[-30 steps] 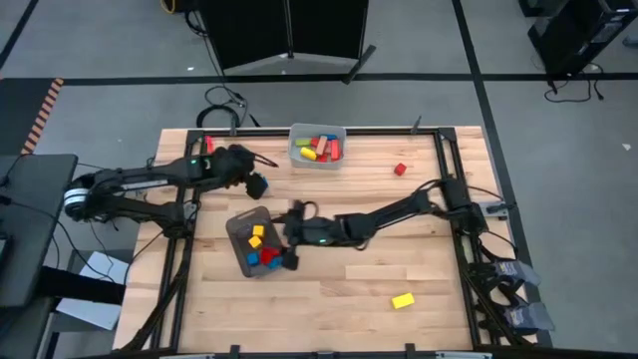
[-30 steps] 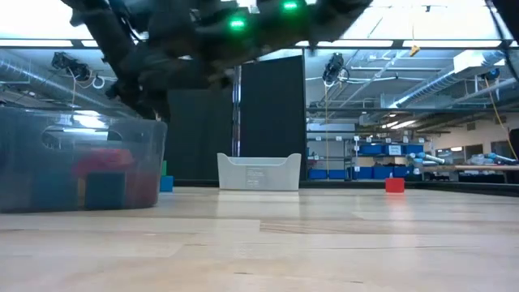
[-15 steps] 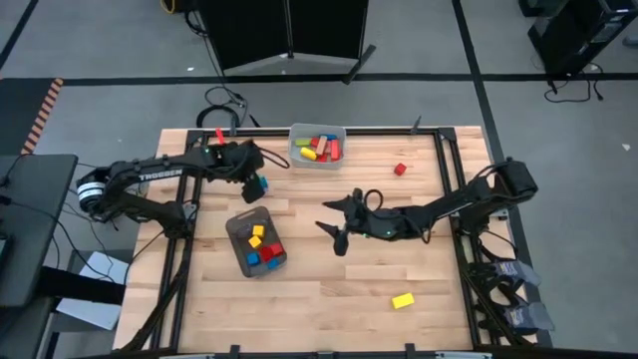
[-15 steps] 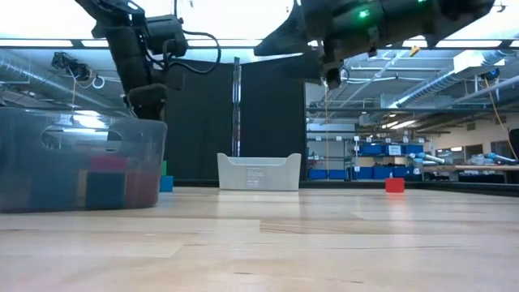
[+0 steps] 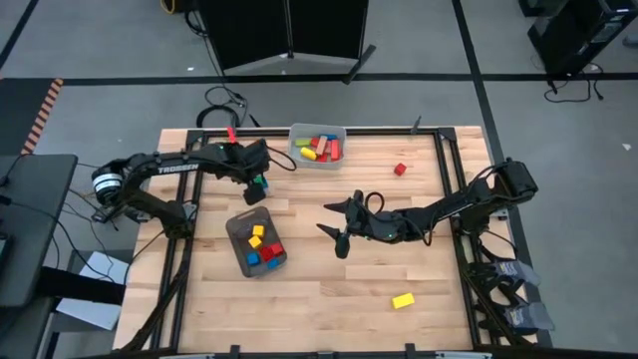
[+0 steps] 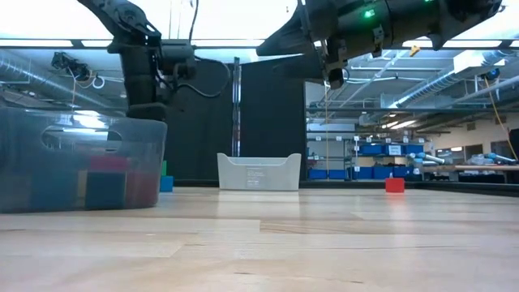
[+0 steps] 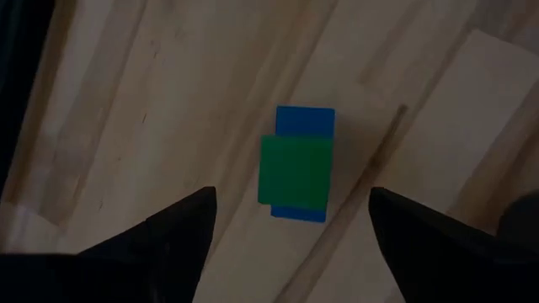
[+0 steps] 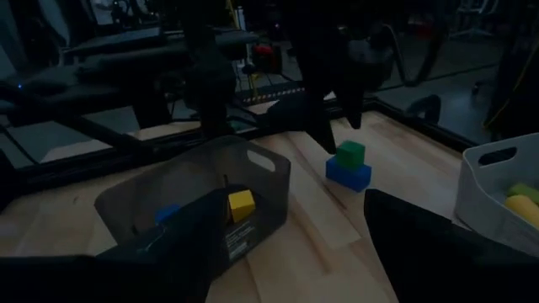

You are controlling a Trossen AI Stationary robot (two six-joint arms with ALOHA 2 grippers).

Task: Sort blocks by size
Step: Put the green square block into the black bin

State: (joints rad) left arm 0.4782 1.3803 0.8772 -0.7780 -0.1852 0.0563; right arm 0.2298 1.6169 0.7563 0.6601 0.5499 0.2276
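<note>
A green block sits on top of a blue block on the bare wood left of centre; the stack shows as the green block from above and as the stack in the right wrist view. My left gripper hangs open above the stack, pointing steeply down, one finger on either side and clear of it. My right gripper is open and holds nothing; it hovers over mid-table, aimed toward the table's left edge. Several red, yellow and blue blocks lie in the dark tray. More blocks lie in the light bin.
A red block lies alone at the far right, and a yellow block lies near the front edge, right of centre. The tray stands just on the near side of the green-on-blue stack. Bare wood lies between the tray and the yellow block.
My right gripper has drawn back from over the dark tray toward the table's right and now hovers over mid-table, holding still for the last half second. My left gripper has sunk a little toward the green-on-blue stack and rolled about its own axis.
</note>
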